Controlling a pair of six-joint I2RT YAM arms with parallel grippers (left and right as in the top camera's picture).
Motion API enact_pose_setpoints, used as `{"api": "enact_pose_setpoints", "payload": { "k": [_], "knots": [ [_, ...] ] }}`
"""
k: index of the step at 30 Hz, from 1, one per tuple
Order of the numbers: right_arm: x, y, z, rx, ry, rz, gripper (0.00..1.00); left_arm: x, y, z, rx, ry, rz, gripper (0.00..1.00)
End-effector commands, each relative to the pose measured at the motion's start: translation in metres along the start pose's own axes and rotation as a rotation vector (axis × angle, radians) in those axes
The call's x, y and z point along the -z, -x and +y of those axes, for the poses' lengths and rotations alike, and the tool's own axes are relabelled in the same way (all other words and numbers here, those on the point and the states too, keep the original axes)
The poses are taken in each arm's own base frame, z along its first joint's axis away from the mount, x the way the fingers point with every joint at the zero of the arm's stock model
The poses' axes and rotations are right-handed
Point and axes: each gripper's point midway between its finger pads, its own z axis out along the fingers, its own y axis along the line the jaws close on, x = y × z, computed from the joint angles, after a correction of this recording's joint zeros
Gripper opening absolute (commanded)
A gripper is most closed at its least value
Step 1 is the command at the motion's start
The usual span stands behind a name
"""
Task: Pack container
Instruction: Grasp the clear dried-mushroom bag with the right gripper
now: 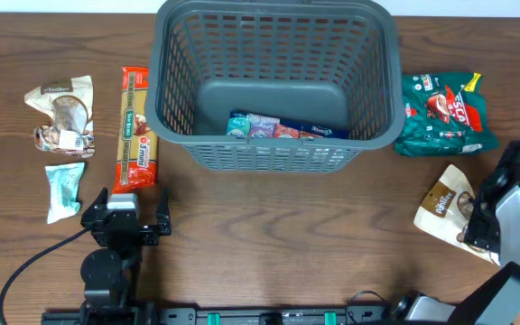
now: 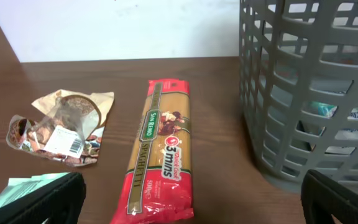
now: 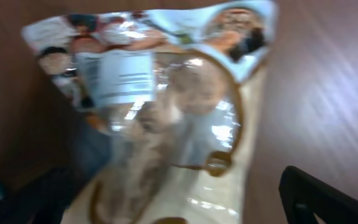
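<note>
The container (image 1: 273,81), a large dark grey lattice basket, stands at the back middle with a few packets (image 1: 283,126) on its floor. It also shows in the left wrist view (image 2: 309,93). My left gripper (image 1: 125,217) is open and empty, just short of the near end of a red spaghetti packet (image 1: 135,131), which shows in the left wrist view (image 2: 163,155) between my fingers (image 2: 191,208). My right gripper (image 1: 475,221) is open, low over a cream and brown pouch (image 1: 442,206). In the blurred right wrist view the pouch (image 3: 166,112) lies between my fingers (image 3: 173,208).
A crumpled clear snack packet (image 1: 61,113) and a mint green packet (image 1: 64,188) lie left of the spaghetti. A green bag (image 1: 445,113) lies right of the basket. The wall runs behind the table in the left wrist view.
</note>
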Motion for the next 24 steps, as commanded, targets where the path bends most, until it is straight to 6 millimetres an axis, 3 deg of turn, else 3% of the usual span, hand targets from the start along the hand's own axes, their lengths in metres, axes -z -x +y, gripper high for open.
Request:
{"api": "enact_pose_setpoints", "payload": {
  "k": [1, 3, 6, 16, 24],
  "knots": [
    [-0.001, 0.009, 0.005, 0.075, 0.022, -0.047, 0.89, -0.001, -0.013, 0.000, -0.008, 0.002, 0.038, 0.99],
    [0.000, 0.012, 0.007, 0.067, 0.026, -0.061, 0.81, -0.001, -0.013, 0.000, -0.008, 0.002, 0.038, 0.99],
    [-0.001, 0.012, 0.007, 0.036, 0.027, -0.060, 0.77, -0.001, -0.013, 0.000, -0.008, 0.003, 0.038, 0.99],
    [-0.022, 0.000, 0.001, -0.020, -0.039, -0.022, 0.98, -0.001, -0.013, 0.000, -0.008, 0.002, 0.038, 0.99],
    [-0.045, -0.016, 0.009, -0.015, -0.051, 0.025, 0.99, -0.001, -0.013, 0.000, -0.008, 0.003, 0.038, 0.99]
  ]
}}
